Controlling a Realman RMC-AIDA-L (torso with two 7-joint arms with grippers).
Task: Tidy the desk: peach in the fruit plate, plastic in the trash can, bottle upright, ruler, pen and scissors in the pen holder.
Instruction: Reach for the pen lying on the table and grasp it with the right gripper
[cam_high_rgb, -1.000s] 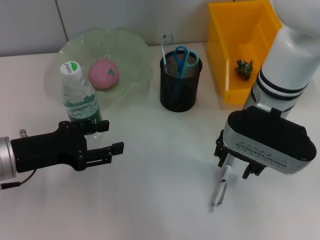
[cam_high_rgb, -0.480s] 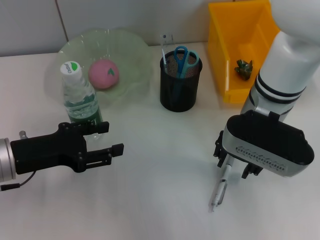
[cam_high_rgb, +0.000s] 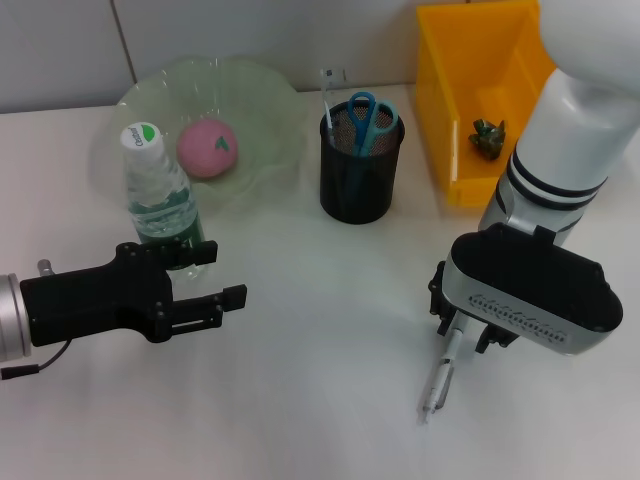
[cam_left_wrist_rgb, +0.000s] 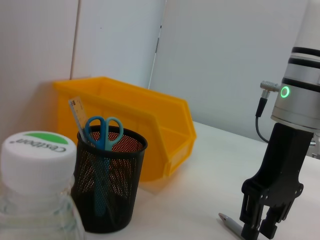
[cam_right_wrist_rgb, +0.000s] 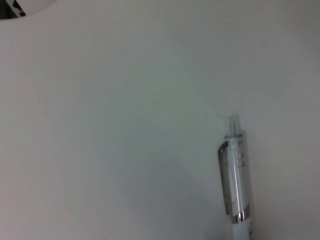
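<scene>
**Kid:** Where is the pen (cam_high_rgb: 438, 380)?

**Me:** It lies flat on the white table (cam_high_rgb: 330, 300), on the robot's right side near the front edge. The right gripper (cam_high_rgb: 462, 335) is straight over its top end. In the left wrist view, that gripper's (cam_left_wrist_rgb: 261, 227) two black fingers point down, one on each side of the pen (cam_left_wrist_rgb: 231, 224). There is a gap between them, so they are a bit open. I can't tell if they touch the pen.

**Kid:** And the other arm?

**Me:** The left gripper (cam_high_rgb: 232, 300) hangs low over the table on the left, just in front of the bottle (cam_high_rgb: 160, 200). It points sideways, toward the middle. Its fingers are apart and hold nothing.

**Kid:** Is the bottle standing?

**Me:** Yes, it stands upright with its white and green cap on top, right by the front rim of the plate (cam_high_rgb: 260, 90).

**Kid:** What's on the plate?

**Me:** The pink peach (cam_high_rgb: 207, 147) sits in the middle of it.

**Kid:** And the black cup?

**Me:** That is the holder (cam_high_rgb: 358, 185), between the plate and the yellow bin (cam_high_rgb: 450, 110). The blue scissors (cam_high_rgb: 364, 118) and the clear ruler (cam_high_rgb: 329, 98) stand inside it. A small dark green lump (cam_high_rgb: 488, 137) lies in the bin.
</scene>
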